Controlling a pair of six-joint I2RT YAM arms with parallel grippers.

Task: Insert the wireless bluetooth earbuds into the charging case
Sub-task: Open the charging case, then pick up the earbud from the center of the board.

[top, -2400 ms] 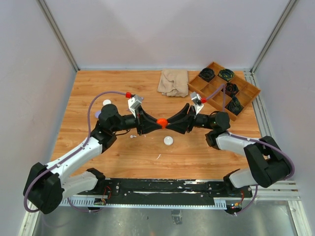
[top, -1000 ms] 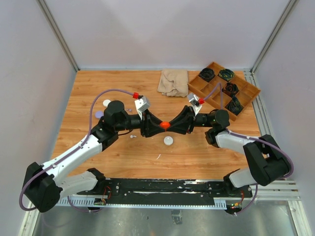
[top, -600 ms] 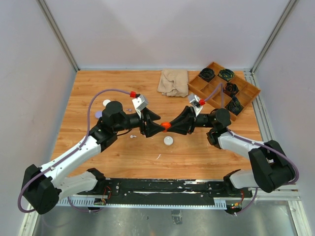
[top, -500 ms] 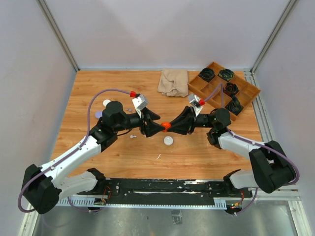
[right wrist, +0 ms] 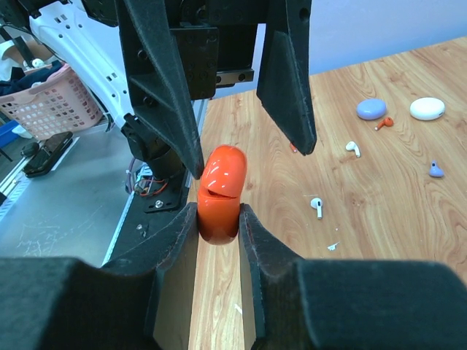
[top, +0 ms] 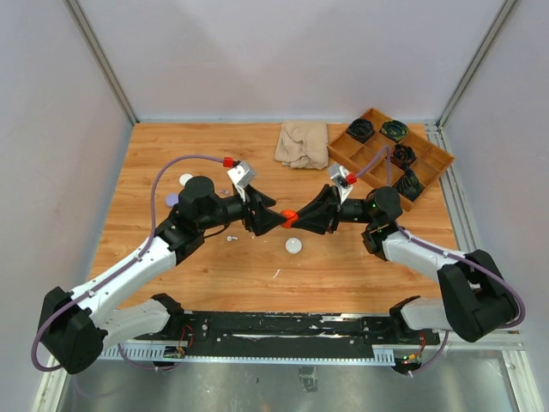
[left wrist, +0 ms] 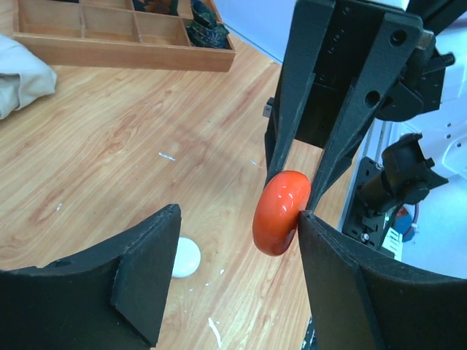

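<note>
Wooden table [top: 343, 266] lying under both arms. Right gripper [right wrist: 219, 219] pinching orange case [right wrist: 221, 191] in midair. Left gripper [left wrist: 237, 219] gaping wide around it, gripping nothing. White earbuds [right wrist: 316, 207] lying loose on table, well apart from case.

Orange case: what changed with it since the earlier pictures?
The left fingers opened, releasing their grip on the orange case. The right fingers stay shut on it, in mid-air. The white case, cloth and tray have not moved.
</note>
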